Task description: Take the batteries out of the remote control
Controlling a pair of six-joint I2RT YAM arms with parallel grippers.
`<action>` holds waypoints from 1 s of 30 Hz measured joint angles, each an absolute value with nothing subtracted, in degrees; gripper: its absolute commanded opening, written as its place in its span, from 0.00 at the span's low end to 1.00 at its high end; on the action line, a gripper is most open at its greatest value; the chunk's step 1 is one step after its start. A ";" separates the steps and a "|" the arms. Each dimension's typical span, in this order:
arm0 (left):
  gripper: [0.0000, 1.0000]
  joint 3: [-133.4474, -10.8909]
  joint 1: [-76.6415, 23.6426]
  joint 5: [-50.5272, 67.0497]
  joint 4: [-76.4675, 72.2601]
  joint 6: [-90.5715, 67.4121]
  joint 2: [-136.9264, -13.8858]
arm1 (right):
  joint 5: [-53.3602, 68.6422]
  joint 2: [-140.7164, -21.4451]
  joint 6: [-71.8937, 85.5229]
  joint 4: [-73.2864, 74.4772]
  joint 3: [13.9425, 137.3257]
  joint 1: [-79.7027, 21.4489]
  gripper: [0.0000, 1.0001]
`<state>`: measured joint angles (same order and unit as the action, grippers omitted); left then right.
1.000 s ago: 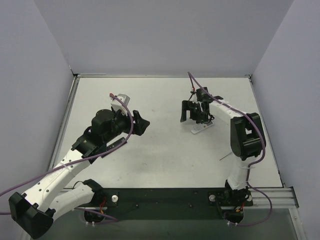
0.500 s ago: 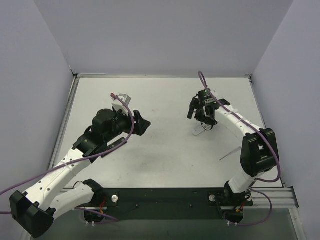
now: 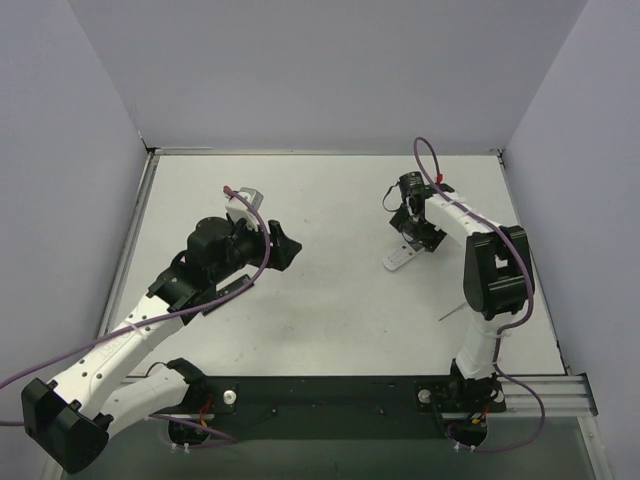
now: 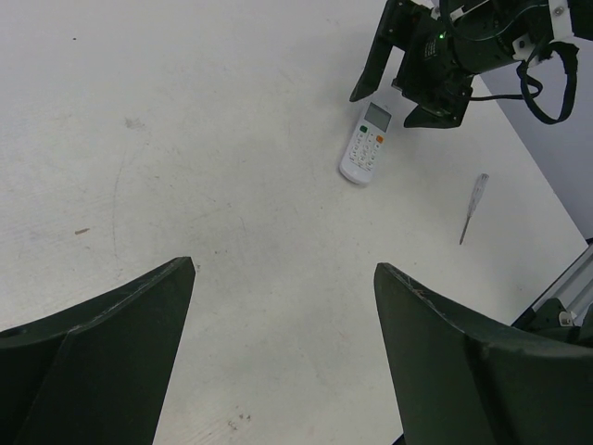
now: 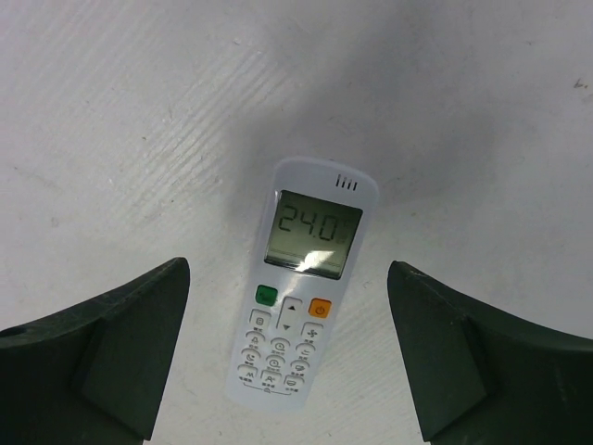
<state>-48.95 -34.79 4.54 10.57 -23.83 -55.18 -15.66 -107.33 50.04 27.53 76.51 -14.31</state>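
Note:
The remote control (image 5: 301, 298) is white and lies face up on the table, its display reading 24.0 and its buttons showing. It also appears in the top view (image 3: 400, 258) and in the left wrist view (image 4: 366, 145). My right gripper (image 5: 287, 267) hovers over it, open, one finger on each side and touching nothing; from above, the right gripper (image 3: 411, 212) sits just behind the remote. My left gripper (image 3: 283, 245) is open over bare table at centre left, empty (image 4: 284, 267). The batteries are hidden.
A long thin pale stick (image 3: 450, 313) lies on the table to the right of the remote, near the right arm's base, also seen from the left wrist (image 4: 471, 209). Grey walls close in the white table (image 3: 330, 300) on three sides.
The right arm swung its elbow out to the right and back, and its gripper shifted slightly toward the back over the remote. The remote and the left arm stayed about where they were.

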 measured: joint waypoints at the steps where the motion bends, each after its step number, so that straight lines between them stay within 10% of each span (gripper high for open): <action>1: 0.89 -48.95 -34.79 4.51 10.59 -23.83 -55.20 | -15.84 -108.01 50.81 27.70 77.14 -14.31 0.82; 30: 0.84 -48.97 -34.89 4.51 13.06 -25.36 -57.80 | -16.73 -111.48 54.92 29.54 77.80 -13.85 0.64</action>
<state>-48.97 -34.89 4.51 13.06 -25.36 -57.80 -16.73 -111.48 54.92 29.54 77.80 -13.85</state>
